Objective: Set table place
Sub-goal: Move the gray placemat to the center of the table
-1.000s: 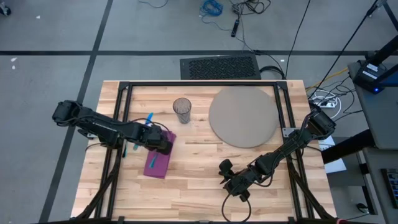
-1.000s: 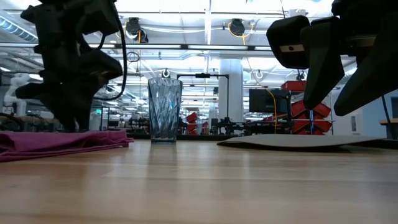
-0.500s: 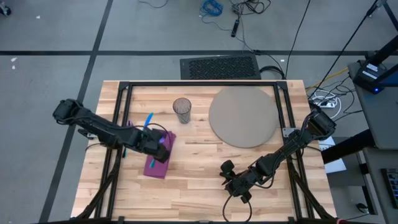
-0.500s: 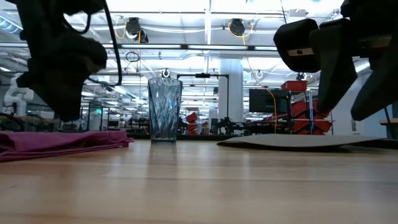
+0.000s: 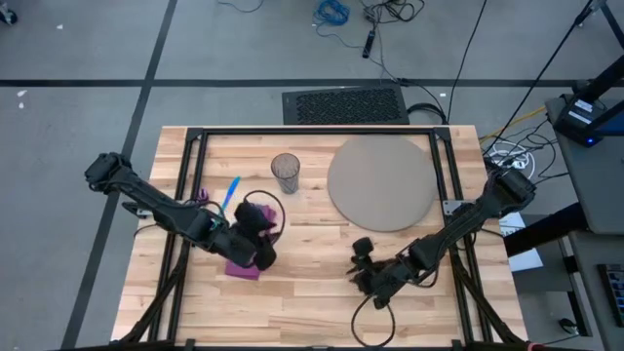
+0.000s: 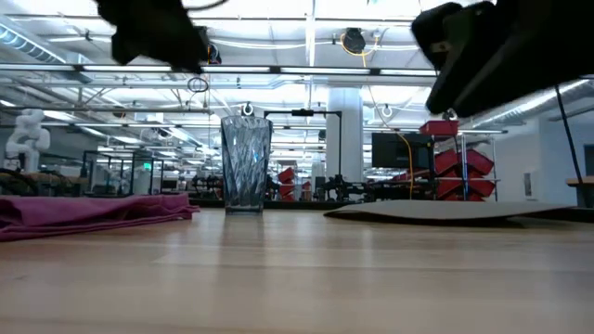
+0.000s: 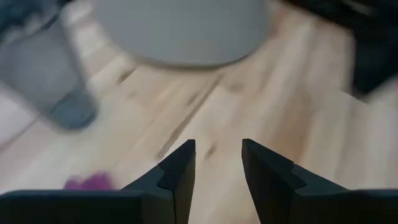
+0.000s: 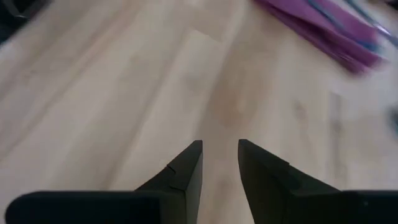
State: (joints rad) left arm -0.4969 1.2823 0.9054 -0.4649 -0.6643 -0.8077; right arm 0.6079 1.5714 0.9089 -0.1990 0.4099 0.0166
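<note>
The table point(image 5: 312, 292) is made of light wood planks, with visible grain, darker streaks and a faint satin sheen in the low view; its frame is of black metal with a matt finish. The round mat point(image 5: 380, 181) near the far right corner is seen as a matt grey-tan sheet, smooth and thin at its edge. The glass point(image 6: 246, 164) is clear and glossy, with ribbed facets in its wall. The napkin point(image 6: 88, 213) toward the left edge is of purple cloth, soft, matt and creased. The cutlery point(image 5: 231, 189) beside it appears as smooth blue plastic. The gripper fingers point(image 7: 180, 177) are shown in dark matt plastic.
</note>
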